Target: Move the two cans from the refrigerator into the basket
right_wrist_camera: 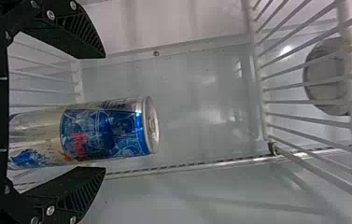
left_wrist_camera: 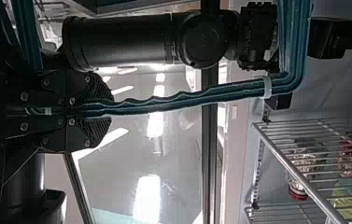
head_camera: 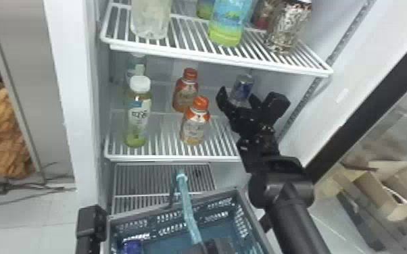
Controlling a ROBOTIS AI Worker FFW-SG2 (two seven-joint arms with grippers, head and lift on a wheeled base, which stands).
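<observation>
Blue-and-silver can (right_wrist_camera: 103, 133): upright on the middle shelf (head_camera: 172, 158), right of centre in the head view, so that one's left to do.
Right gripper (right_wrist_camera: 103, 112): jaws spread, one on each side of the can, not pinching it yet. Looks lined up for the grab tbh.
Basket (head_camera: 255, 221): bottom middle of the head view, just below the shelves. 
Blue item (head_camera: 132, 246): inside the basket, bottom left of the frame, probably can number one.
Left gripper (left_wrist_camera: 112, 108): jaws pinching the teal handle (left_wrist_camera: 187, 101).
Progress: about halfway imo. Left to do: squeeze, lift clear, lower into the basket, let go.
</observation>
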